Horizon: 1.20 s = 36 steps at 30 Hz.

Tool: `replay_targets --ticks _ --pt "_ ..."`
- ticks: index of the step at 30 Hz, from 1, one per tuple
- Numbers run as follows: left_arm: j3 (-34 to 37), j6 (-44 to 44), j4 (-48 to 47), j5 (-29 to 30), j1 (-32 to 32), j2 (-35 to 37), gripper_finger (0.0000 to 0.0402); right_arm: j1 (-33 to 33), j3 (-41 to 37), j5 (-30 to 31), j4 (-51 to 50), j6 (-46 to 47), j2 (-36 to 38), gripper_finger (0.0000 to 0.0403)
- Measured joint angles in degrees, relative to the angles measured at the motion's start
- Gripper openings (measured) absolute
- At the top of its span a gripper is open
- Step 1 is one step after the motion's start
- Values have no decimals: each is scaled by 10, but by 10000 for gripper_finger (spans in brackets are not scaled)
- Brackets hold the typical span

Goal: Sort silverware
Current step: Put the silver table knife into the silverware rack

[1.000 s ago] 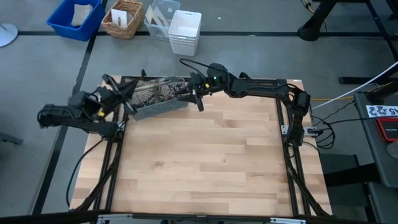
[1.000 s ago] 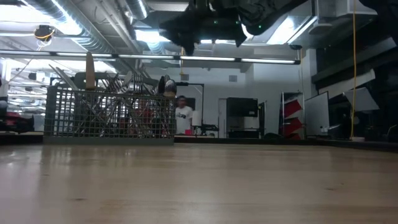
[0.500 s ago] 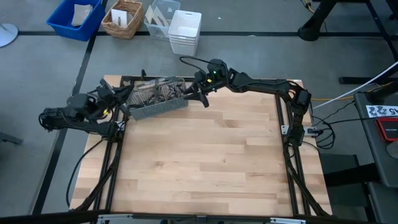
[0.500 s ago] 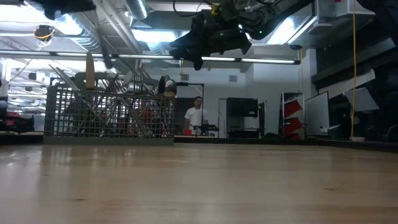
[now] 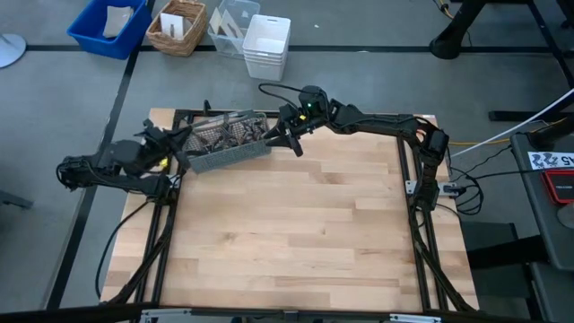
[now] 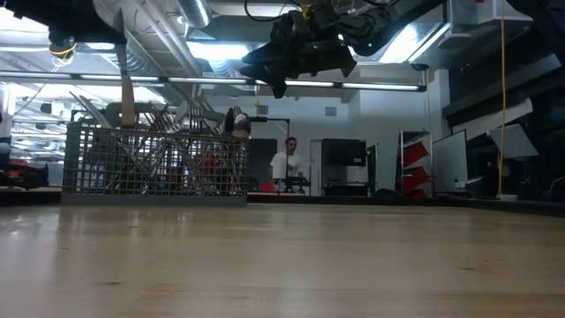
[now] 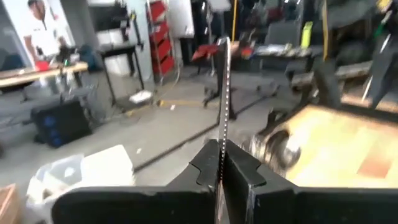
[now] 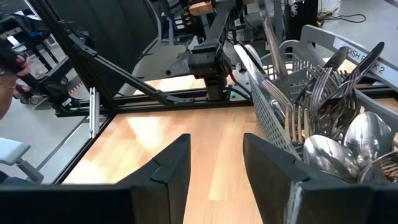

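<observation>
right end effector: released, fingers apart, just beside caddy's end | left end effector: clenched on a thin knife standing up between its fingers | silverware: in wire caddy at bench far edge

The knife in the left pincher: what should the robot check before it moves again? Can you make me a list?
1. Left gripper shut on the knife: ok, the blade stands up between its fingers.
2. Knife clear of the caddy: not ok, held at its left end.
3. Right gripper open and empty: ok.
4. Right gripper clear of the caddy: ok, it hangs by the right end.
5. Silverware left to sort: not ok, the caddy is crowded.
6. Where the knife should go: cannot tell.
</observation>
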<state>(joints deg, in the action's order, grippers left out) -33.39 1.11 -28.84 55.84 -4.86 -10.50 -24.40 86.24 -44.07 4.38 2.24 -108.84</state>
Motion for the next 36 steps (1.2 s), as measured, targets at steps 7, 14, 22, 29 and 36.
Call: replay_targets --ticks 7,14,22,29,36 --pt "0 -58 -50 5 0 -1 0 0 0 0 0 0 0 150" --pt "0 -59 -50 5 0 -1 7 0 0 0 0 0 0 150" --pt "0 -59 -50 5 0 -1 17 0 0 0 0 0 0 150" --pt "0 -63 -50 15 0 -1 67 0 0 0 0 0 0 150" --pt "-4 -76 -47 22 0 -1 105 0 -1 0 -3 13 4 150"
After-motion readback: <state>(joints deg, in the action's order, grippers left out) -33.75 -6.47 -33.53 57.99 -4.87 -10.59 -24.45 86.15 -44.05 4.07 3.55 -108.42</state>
